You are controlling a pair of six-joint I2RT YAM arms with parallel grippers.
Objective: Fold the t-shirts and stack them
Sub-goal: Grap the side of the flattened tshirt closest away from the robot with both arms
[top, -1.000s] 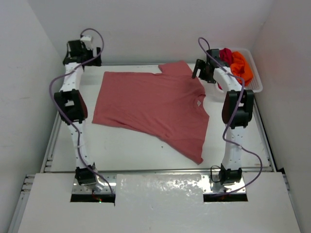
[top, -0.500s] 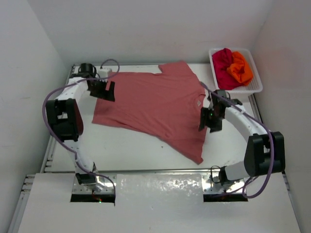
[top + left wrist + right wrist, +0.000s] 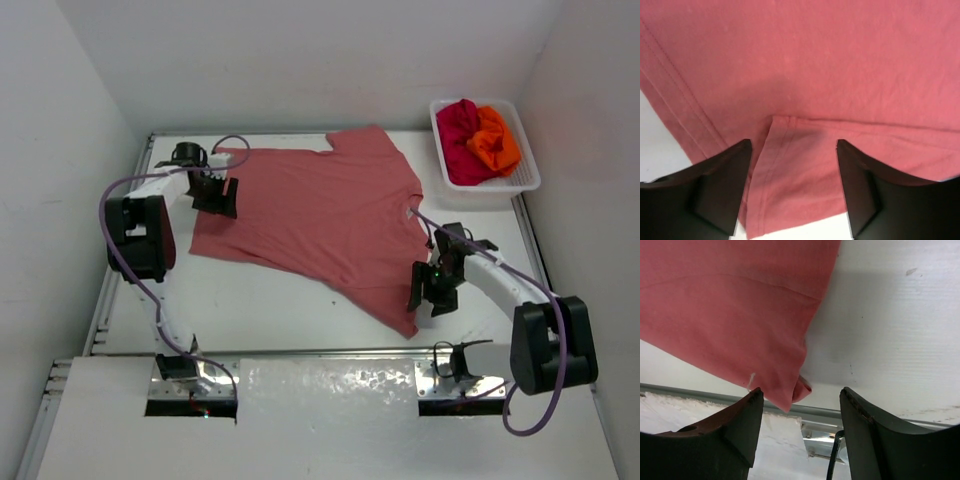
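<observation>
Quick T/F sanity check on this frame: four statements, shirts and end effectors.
1. The pink shirt lies spread on the table. True.
2. The orange shirt is on the table. False: it sits in the basket beside the red shirt.
3. The right end effector is over the pink shirt's near corner, jaws apart. True.
4. The left end effector holds the red shirt. False: it is over the pink shirt's far left edge, jaws apart, holding nothing.

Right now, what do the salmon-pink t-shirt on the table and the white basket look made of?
Salmon-pink cloth t-shirt: soft matte knit fabric, probably cotton; limp wrinkles, stitched double-row hems. White mesh basket: likely moulded plastic, smooth; thin rigid walls that hold shape.
</observation>
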